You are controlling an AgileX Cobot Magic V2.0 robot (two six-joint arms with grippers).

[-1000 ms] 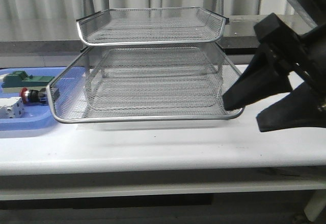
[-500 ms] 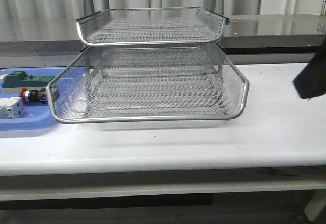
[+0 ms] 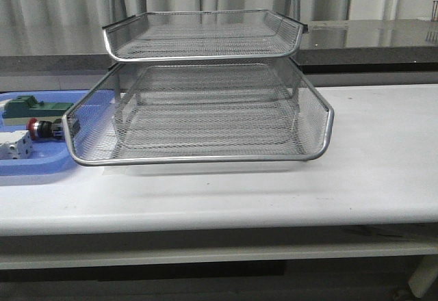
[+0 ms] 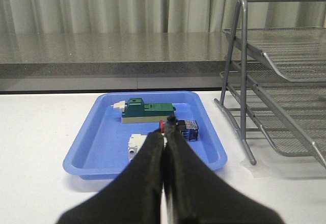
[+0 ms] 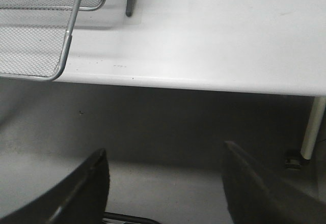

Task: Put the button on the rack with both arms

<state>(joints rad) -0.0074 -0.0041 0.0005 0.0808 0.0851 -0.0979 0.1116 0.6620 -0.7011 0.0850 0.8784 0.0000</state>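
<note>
The button [image 3: 42,128], with its red cap and black body, lies in the blue tray [image 3: 27,165] left of the rack [image 3: 205,109]. In the left wrist view the button [image 4: 179,129] lies between a green block [image 4: 145,109] and a white block [image 4: 135,143]. My left gripper [image 4: 165,130] is shut with nothing in it, and its tips cover part of the button from the near side. My right gripper [image 5: 164,155] is open and empty, off the table's front edge, with a rack corner [image 5: 41,35] in view. Neither arm shows in the front view.
The blue tray [image 4: 86,142] sits on the white table [image 3: 369,164], left of the rack's legs [image 4: 243,107]. A grey counter [image 4: 102,56] and curtains run behind. Below the table edge [image 5: 204,84] stands a table leg [image 5: 310,127].
The right arm, which covered the right side of the front view, has drawn back to the right and left that view. The rack and tray have not moved.
</note>
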